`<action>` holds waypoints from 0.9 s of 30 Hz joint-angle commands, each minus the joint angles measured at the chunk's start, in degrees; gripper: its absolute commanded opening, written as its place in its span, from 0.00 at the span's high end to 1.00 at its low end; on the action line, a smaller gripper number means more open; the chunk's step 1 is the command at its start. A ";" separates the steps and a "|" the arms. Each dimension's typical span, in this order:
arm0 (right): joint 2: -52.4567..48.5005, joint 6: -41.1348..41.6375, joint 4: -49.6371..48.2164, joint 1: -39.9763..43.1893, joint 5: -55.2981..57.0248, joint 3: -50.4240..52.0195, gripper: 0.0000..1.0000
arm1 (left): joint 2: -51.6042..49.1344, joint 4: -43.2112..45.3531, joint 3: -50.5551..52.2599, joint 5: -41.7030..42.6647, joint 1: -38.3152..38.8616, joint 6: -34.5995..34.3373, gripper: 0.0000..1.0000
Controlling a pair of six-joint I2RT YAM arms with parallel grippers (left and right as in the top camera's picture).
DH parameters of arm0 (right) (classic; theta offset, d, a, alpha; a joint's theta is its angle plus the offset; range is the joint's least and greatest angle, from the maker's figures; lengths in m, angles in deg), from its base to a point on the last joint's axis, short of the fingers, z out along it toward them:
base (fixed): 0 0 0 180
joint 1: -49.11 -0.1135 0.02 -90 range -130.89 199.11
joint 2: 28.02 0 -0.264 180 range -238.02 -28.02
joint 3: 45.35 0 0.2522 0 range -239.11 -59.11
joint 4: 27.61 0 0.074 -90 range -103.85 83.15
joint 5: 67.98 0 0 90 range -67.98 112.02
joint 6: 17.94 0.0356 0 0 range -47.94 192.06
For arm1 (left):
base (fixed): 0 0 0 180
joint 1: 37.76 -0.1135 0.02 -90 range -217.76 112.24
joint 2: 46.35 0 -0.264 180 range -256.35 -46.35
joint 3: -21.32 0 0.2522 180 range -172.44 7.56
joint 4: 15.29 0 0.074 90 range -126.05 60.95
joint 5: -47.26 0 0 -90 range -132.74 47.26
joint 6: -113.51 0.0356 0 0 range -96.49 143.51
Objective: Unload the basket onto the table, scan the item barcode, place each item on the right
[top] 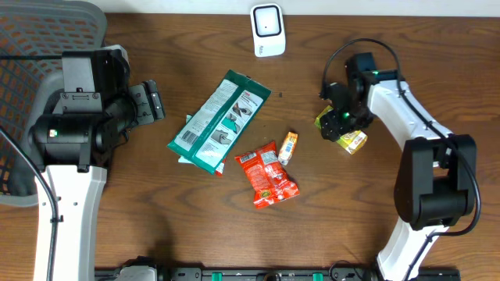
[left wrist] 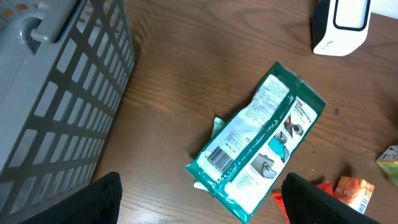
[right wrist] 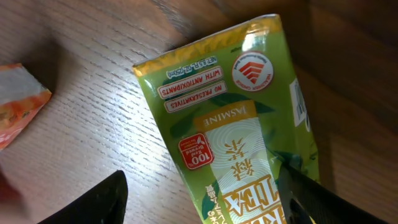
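Right gripper (right wrist: pixel 199 183) straddles tea carton (right wrist: pixel 230 118), jaws seemingly open

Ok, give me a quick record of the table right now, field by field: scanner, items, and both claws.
scanner: white, far edge, middle
tea carton: green, lying flat under the right claw
right claw: open, fingers either side of the tea carton
left claw: open, empty
basket: grey, left side
green packet: centre, barcode facing up
red snack bag: near the green packet
orange packet: small, next to the red snack bag
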 commanded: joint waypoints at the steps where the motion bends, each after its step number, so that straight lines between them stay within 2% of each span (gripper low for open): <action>1: -0.37 1.25 1.46 -2.60 0.17 -1.60 0.28 | -0.15 -0.17 -1.14 -0.52 0.04 -0.52 0.17; 5: 0.72 1.22 3.48 -3.91 1.84 -3.93 0.23 | -0.15 -0.20 -1.14 -0.52 0.04 -0.52 0.17; 10: 0.76 2.12 3.50 -3.52 9.07 -3.91 0.21 | -0.15 -0.20 -1.14 -0.52 0.04 -0.52 0.17; 16: 0.72 -0.17 3.04 -2.43 9.62 -3.52 0.13 | -0.15 -0.17 -1.14 -0.52 0.04 -0.52 0.17; 27: 0.72 -4.24 -2.40 -0.17 9.77 0.28 0.12 | -0.15 -0.17 -1.14 -0.52 0.04 -0.52 0.17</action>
